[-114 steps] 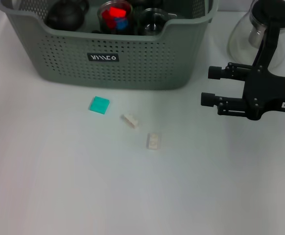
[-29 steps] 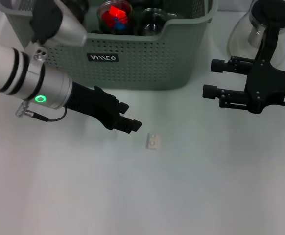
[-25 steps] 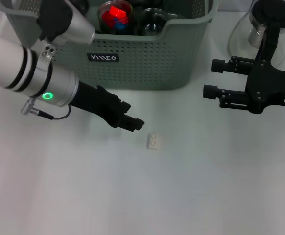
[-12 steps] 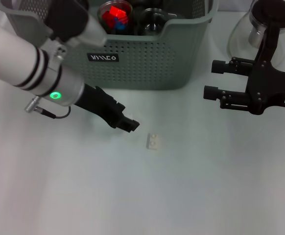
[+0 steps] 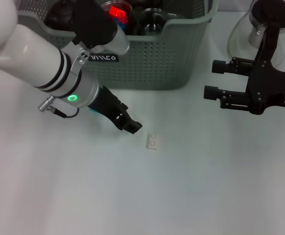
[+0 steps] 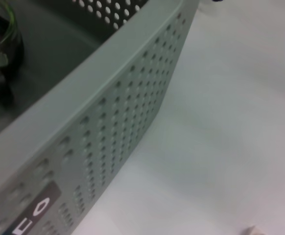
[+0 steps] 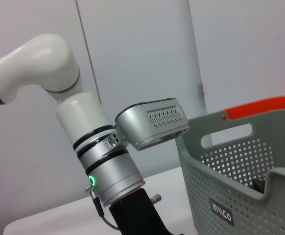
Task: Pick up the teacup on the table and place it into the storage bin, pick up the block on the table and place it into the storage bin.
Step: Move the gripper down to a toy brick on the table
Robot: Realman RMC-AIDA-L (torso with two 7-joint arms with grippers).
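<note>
Block: small pale block (image 5: 153, 141) lying flat on the counter (image 5: 191, 191), in front of the bin (image 5: 181, 54) and well apart from it. A sliver of teal shows under my left arm; I cannot tell what it is.
Handling: I judge the block light, rigid and hard-edged, with studs on top. It should not crush, but it is low and could skate on the smooth counter if nudged from one side.
Where to hold: across its two short sides, jaws coming straight down.
Left jaws: my left gripper (image 5: 129, 125) is low over the counter, just beside the block on the bin side, not touching it. The tips are part open; I cannot tell whether anything is pinched between them.
Block versus jaws: the block sits outside the jaws, a little past the tips.
Right jaws: my right gripper (image 5: 212, 82) hangs parked off to the right, near the glass teapot (image 5: 260, 29), fingers spread and holding nothing.
Teacup: none on the counter; dark cups sit inside the bin.
</note>
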